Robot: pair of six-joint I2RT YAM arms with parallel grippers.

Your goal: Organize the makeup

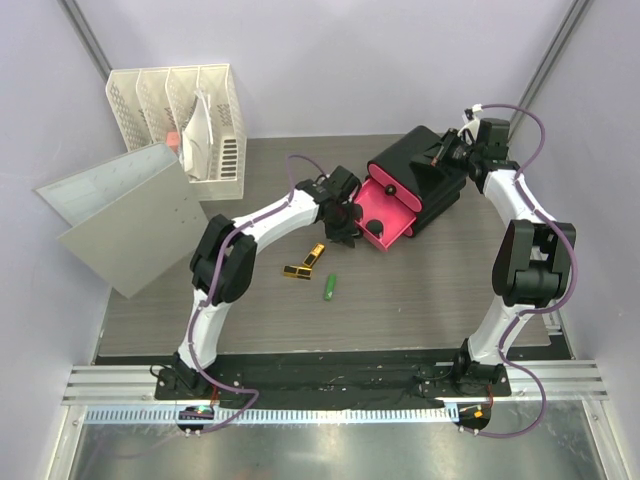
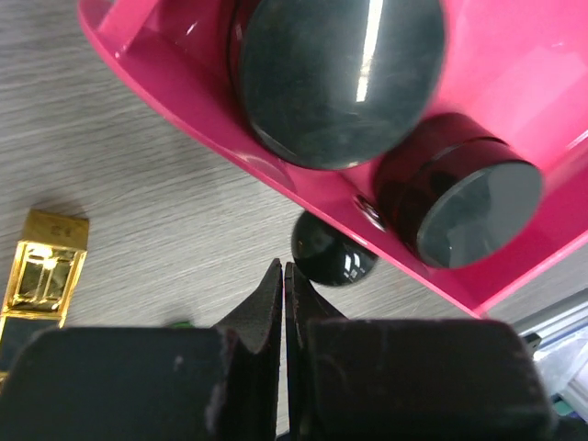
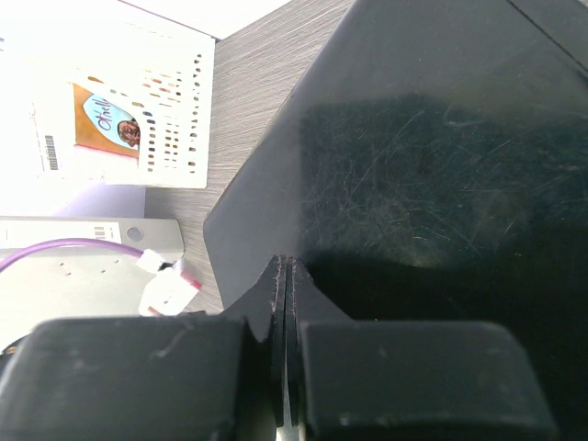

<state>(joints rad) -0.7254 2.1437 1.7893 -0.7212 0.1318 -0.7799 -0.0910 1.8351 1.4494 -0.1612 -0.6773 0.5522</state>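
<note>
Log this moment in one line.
left gripper shut near drawer knob | right gripper shut at organizer | two black discs in pink drawer | lipsticks, green stick on table

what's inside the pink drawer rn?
A large round black disc and a smaller black disc sit in the pink drawer. Nothing else shows in its open part. Any part of the drawer inside the black organizer box is hidden.

The tabletop (image 1: 420,300) has a grey-brown wood-grain pattern, the 2 lipsticks (image 1: 314,256) are gold and black, and the stick (image 1: 330,288) is green. The organizer box (image 1: 430,165) is glossy black with a hot-pink drawer (image 1: 395,210), and the 2 discs (image 2: 335,78) are shiny black. The rack (image 1: 175,100) is white, patterned with rows of small holes, and the cables (image 3: 64,246) are purple.
</note>
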